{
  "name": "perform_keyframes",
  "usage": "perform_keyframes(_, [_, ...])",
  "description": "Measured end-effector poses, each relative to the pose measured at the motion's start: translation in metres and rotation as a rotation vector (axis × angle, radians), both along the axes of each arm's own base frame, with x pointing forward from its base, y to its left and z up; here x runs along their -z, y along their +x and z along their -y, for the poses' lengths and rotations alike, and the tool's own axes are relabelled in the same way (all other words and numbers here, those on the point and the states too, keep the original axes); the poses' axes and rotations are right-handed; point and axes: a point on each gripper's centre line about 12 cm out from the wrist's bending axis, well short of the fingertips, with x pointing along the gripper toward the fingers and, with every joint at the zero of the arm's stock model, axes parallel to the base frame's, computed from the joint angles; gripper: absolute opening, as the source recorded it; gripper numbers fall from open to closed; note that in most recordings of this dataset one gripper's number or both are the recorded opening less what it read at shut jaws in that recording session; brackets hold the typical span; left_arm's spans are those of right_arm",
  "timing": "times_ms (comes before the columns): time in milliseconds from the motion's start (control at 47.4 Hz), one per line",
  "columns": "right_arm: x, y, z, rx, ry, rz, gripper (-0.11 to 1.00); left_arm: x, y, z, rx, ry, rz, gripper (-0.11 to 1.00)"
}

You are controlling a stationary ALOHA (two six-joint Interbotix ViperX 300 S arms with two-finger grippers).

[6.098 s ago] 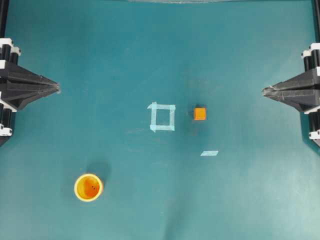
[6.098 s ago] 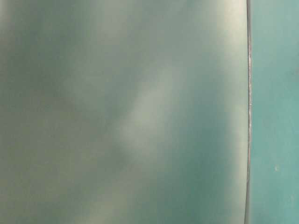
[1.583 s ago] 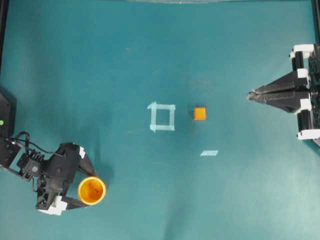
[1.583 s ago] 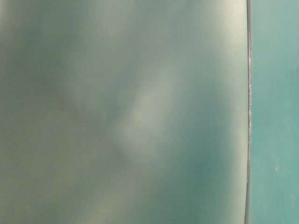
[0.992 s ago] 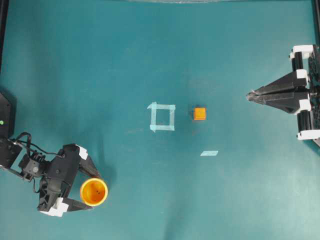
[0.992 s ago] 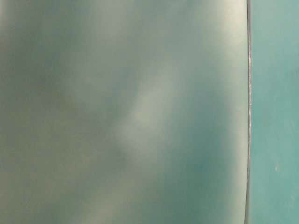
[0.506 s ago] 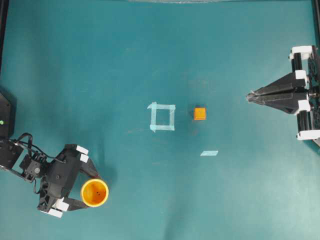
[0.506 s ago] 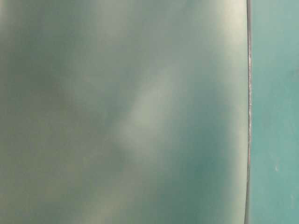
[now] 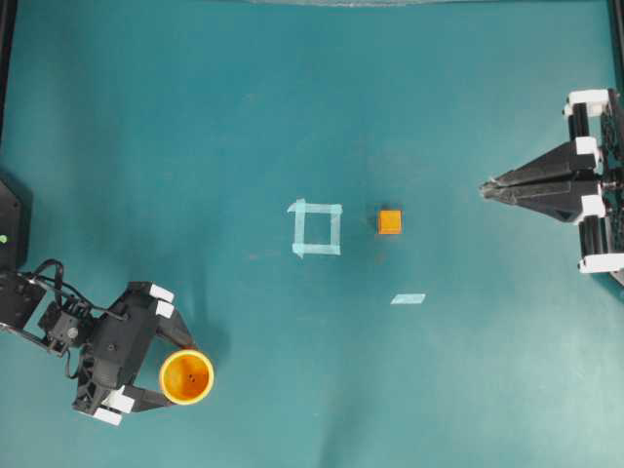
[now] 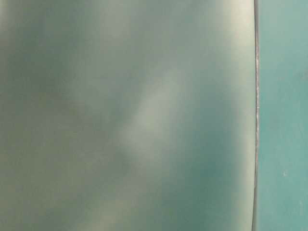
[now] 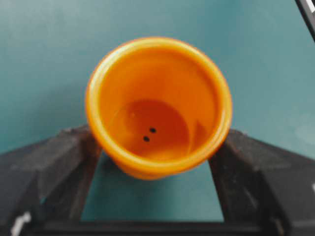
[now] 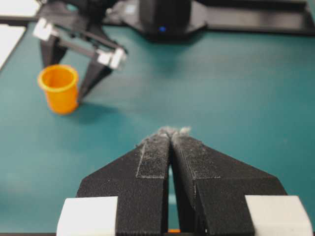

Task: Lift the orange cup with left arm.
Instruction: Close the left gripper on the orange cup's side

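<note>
The orange cup [image 9: 186, 377] stands upright at the front left of the teal table [image 9: 292, 97], its rim and inside filling the left wrist view [image 11: 157, 105]. My left gripper [image 9: 178, 373] straddles it, one black finger [image 11: 74, 157] pressed on each side of the cup wall below the rim. From the right wrist view the cup [image 12: 58, 88] sits low against its shadow between those fingers [image 12: 93, 76]; I cannot tell whether it is off the table. My right gripper [image 9: 485, 188] is at the right edge, shut and holding nothing, with its tips together [image 12: 170, 132].
A small orange cube [image 9: 390, 221] lies right of a pale tape square [image 9: 316, 228] at the table's middle. A short tape strip [image 9: 409, 298] lies below the cube. The table-level view shows only a blurred grey-green surface.
The left fingers have opened and come down around the cup, and cup and gripper have shifted slightly to the right and towards the front. The right arm has turned a little and edged inward.
</note>
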Motion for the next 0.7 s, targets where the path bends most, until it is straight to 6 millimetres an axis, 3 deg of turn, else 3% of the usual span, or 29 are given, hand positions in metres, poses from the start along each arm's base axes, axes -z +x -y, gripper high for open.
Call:
perform_keyframes(317, [0.0000, 0.0000, 0.0003, 0.002, 0.000, 0.000, 0.00, -0.0037, 0.0006, -0.0002, -0.002, -0.006, 0.011, 0.75])
perform_keyframes(549, [0.0000, 0.0000, 0.0003, 0.002, 0.002, 0.000, 0.00, -0.0035, 0.0007, -0.0002, -0.010, -0.013, 0.002, 0.87])
perform_keyframes(696, [-0.0002, -0.0003, 0.0003, 0.002, 0.002, 0.000, 0.00, -0.0055, 0.0035, 0.0018, -0.008, -0.017, 0.008, 0.88])
